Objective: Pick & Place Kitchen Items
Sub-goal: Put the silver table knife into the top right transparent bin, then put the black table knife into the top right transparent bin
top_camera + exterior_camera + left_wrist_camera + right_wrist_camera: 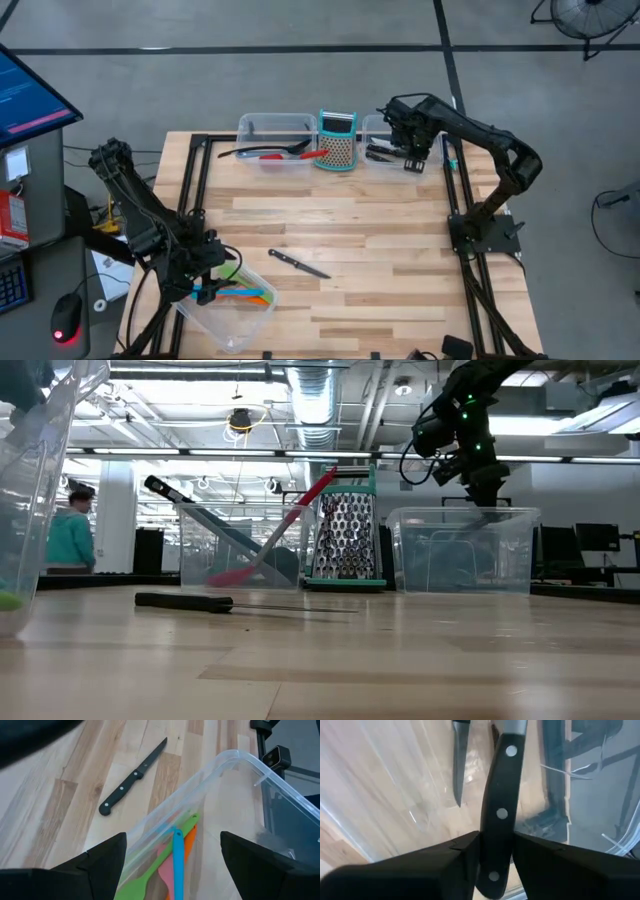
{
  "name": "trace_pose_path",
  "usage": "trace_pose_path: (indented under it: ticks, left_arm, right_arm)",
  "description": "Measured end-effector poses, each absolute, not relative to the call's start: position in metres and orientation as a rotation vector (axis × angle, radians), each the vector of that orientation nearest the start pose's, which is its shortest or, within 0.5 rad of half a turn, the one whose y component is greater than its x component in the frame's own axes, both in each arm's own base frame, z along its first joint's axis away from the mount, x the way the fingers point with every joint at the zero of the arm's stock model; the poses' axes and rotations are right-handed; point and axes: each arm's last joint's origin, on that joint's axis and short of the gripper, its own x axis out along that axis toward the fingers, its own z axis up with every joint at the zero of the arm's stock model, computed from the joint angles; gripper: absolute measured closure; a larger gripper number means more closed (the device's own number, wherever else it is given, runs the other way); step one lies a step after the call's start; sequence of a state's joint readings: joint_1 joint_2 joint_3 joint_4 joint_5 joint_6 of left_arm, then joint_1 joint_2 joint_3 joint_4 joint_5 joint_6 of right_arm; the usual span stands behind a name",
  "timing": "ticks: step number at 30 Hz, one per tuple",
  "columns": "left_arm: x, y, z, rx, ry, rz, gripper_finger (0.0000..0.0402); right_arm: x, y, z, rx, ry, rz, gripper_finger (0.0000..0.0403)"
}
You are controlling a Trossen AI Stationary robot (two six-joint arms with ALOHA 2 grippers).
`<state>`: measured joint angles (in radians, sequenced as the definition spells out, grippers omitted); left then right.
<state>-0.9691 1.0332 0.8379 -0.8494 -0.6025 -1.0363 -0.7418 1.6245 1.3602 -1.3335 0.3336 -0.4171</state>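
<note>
right claw (492, 851) sits over the clear plastic tub at the far right corner (385, 140) of the light wood plank tabletop (380, 260), fingers close together with a black-handled riveted knife (501, 810) between them, handle flanked by both fingers; can't tell if the grip is firm or slackening. a second knife blade (457, 765) lies in that same tub just beside it. left claw (172, 855) stands wide, holding nothing, hanging over the rim of a clear plastic tub at the near left corner (235, 320), which sits within the tabletop's near edge. inside it: small green spatula (150, 875), blue spatula (177, 865), orange spatula (189, 842) and pink spatula (165, 870), bunched together and touching. a loose black-handled knife (298, 264) lies flat on the bare tabletop near the middle, well apart from every tub, open wood all round it. far edge row: a clear plastic tub at the far middle (272, 130) holding a red spoon (295, 155) and a black spoon (262, 150) with handles leaning over its rim, then a teal-framed metal grater (338, 140) upright between the two far tubs, just beside both. black frame rails (455, 200) run along both side edges. a person in a teal top (68, 535) stands in the room far behind.
</note>
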Motion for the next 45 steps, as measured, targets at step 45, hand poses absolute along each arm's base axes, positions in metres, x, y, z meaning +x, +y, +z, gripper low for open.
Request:
trace_pose_path:
  ticks: [45]
  left_arm:
    - [0.119,-0.143,0.264,-0.247,0.759,0.074,0.0097]
  right_arm:
    - [0.416,0.071,0.266,0.020,0.996,-0.133,0.0170]
